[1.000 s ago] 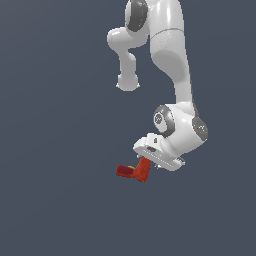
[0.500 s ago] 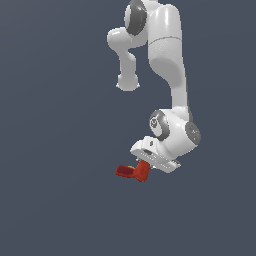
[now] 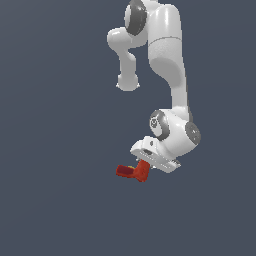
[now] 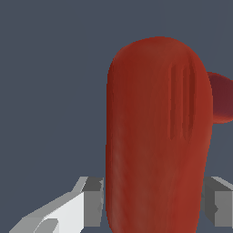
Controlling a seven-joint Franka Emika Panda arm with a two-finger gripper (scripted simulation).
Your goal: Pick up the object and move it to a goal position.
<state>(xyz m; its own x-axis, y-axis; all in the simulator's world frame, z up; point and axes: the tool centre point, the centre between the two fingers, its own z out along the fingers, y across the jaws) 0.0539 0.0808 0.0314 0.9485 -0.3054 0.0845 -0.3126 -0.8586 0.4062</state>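
Observation:
The object (image 3: 134, 171) is a small red-orange L-shaped thing with a darker red handle. In the exterior view it rests on the surface just below the white gripper (image 3: 145, 166), not yet lifted, against the plain grey background. In the wrist view the object (image 4: 154, 136) fills the middle of the picture, and the two grey fingertips (image 4: 93, 200) press against its two sides. The gripper (image 4: 154, 202) is shut on it. The darker handle end pokes out beside the body in the wrist view.
The white arm (image 3: 167, 55) reaches down from the top of the exterior view. Around it is only a uniform dark grey background; no goal marker shows.
The arm has swung slightly toward the exterior view's left, while the object has stayed in place. The grip on the object is new.

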